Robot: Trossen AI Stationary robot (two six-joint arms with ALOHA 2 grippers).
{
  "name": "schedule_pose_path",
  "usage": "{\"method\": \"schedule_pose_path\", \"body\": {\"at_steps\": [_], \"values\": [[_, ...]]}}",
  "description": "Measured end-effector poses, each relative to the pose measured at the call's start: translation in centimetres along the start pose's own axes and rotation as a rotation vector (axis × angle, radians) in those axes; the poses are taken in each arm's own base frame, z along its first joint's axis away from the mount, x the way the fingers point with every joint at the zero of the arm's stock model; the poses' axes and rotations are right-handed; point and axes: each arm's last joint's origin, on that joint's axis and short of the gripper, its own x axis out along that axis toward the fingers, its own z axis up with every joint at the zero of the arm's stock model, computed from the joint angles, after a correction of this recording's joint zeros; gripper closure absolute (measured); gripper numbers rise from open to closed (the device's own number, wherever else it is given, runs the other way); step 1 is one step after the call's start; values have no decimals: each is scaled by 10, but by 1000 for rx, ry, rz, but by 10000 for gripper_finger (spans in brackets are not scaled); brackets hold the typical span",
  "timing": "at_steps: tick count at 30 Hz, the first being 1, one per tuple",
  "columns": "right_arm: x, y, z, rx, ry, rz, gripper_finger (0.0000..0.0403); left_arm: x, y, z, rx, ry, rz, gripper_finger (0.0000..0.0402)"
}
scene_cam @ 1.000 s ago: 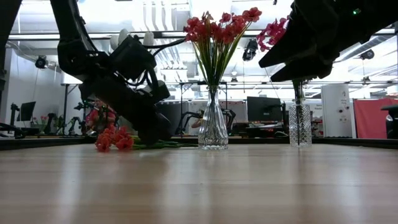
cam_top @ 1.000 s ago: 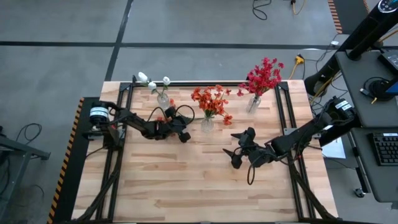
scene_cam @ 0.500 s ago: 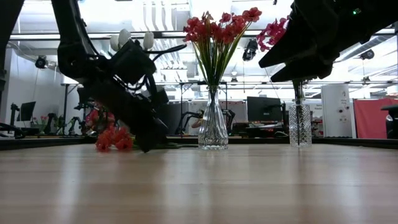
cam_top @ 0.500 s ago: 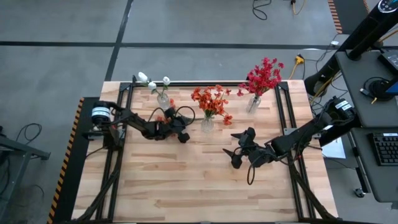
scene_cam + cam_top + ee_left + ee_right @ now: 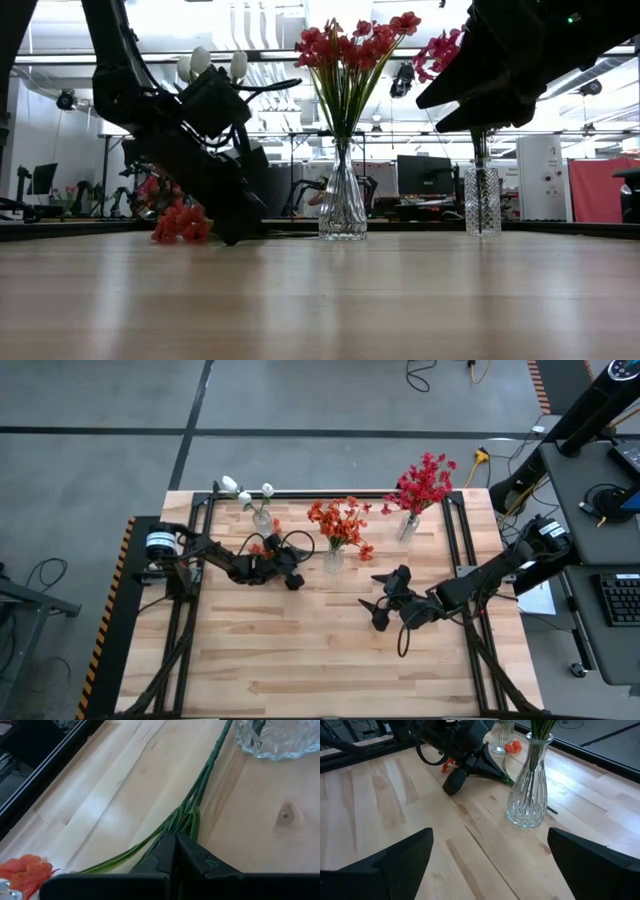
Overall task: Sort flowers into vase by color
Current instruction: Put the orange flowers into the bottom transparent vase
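An orange flower point(image 5: 262, 546) lies flat on the table between the white-flower vase point(image 5: 262, 520) and the orange-flower vase point(image 5: 333, 560). Its green stem point(image 5: 210, 760) runs past that vase's base, and its blooms point(image 5: 180, 225) rest on the wood. My left gripper point(image 5: 175, 837) is shut, with its tips down at the stem. A third vase point(image 5: 407, 527) at the far right holds red flowers point(image 5: 425, 480). My right gripper point(image 5: 372, 600) hangs open above the table's middle, nearer than the vases, with nothing between its fingers. My left gripper meets the orange flower's stem at the fork point(image 5: 189, 817) where it splits into several thin sprigs. The fingers slant down from the table's left and lie roughly along the stem. The fingertips hide the exact contact. The flower lies on the table, stem and blooms both on the wood.
The three glass vases stand in a row along the far side. Black frame rails point(image 5: 200, 560) run along the table's left and right edges. Bare wood point(image 5: 300, 650) stretches across the near half.
My left gripper has tipped further downward and its tips have sunk to the table beside the orange blooms. It has stayed shut.
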Motion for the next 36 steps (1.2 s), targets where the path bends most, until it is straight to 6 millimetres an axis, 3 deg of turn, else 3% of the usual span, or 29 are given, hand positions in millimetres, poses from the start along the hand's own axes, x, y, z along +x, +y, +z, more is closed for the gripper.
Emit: {"method": "schedule_pose_path", "body": {"at_steps": [21,36], "values": [[-1,1,-1,6,5,3,17,-26,1,-4,87,113,-17,401],[-4,3,-4,-5,11,20,17,-51,-16,-13,118,161,-63,401]]}}
